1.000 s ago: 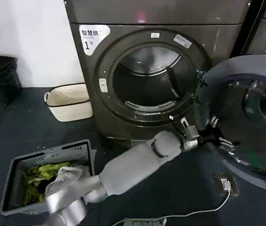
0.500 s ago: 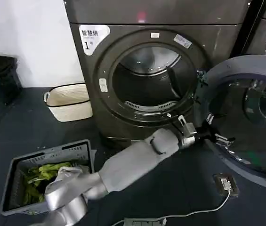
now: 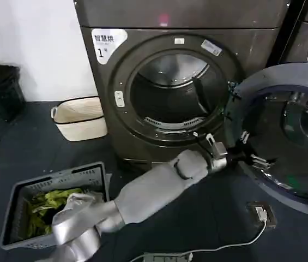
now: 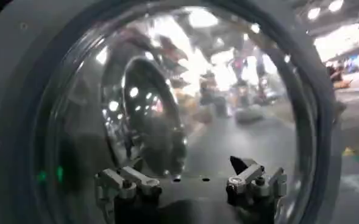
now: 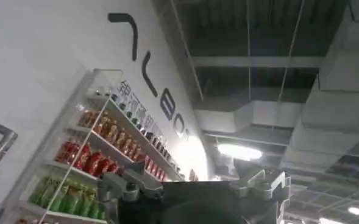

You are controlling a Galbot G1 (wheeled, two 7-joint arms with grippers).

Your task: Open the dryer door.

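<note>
So the dryer [image 3: 159, 93] sits centre-back with its drum mouth wide open, and the dryer door [image 3: 284, 136] is swung out to its right. The left gripper [image 3: 250, 159] reaches across, fingers spread, holding nothing, right at the door's inner rim. Open floor lies right of the door, so I'd guess there's room to push further.

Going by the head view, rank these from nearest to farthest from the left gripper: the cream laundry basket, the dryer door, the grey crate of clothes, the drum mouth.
1. The dryer door, swung open on the right; the left gripper is at its inner face.
2. The drum mouth, up and to the left of the gripper.
3. The cream laundry basket, on the floor left of the dryer.
4. The grey crate of clothes, lower left.
</note>
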